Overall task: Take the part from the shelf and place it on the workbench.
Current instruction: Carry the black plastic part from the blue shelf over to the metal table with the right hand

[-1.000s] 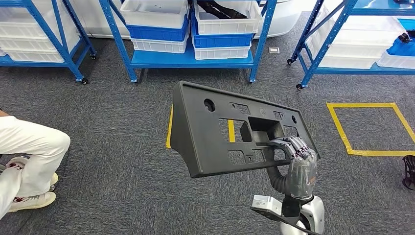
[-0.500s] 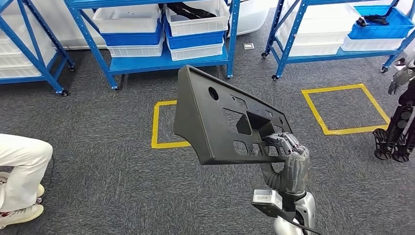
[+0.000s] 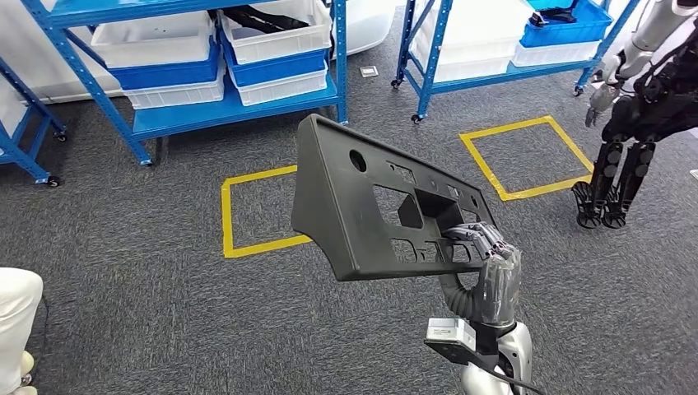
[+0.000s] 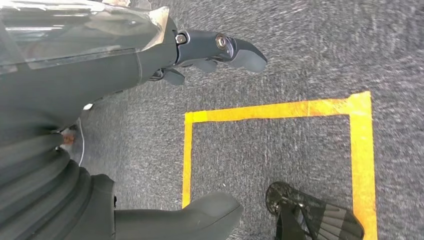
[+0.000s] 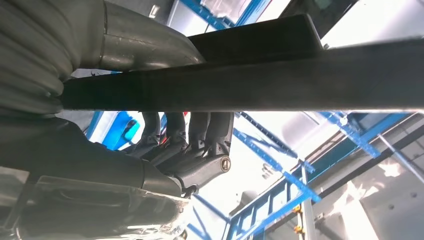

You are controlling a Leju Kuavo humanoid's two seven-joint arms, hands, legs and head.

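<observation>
The part (image 3: 374,206) is a large flat black plastic panel with several cut-outs, held tilted above the carpet in the middle of the head view. My right hand (image 3: 486,263) grips it at its lower right end, fingers hooked through a cut-out. From the right wrist view, the part's edge (image 5: 300,85) runs as a dark bar across my curled fingers (image 5: 190,145). My left hand (image 4: 100,65) hangs over the floor, thumb and fingers apart, holding nothing.
Blue shelves with white and blue bins (image 3: 222,49) stand ahead and to the right (image 3: 494,49). Two yellow tape squares (image 3: 247,214) (image 3: 527,156) mark the grey carpet. Another robot (image 3: 634,107) stands at far right. A person's white trouser leg (image 3: 16,321) is at lower left.
The whole picture has shifted left, so the camera has turned right; the other robot has come into view. The part stays in my right hand's grip, slightly more upright.
</observation>
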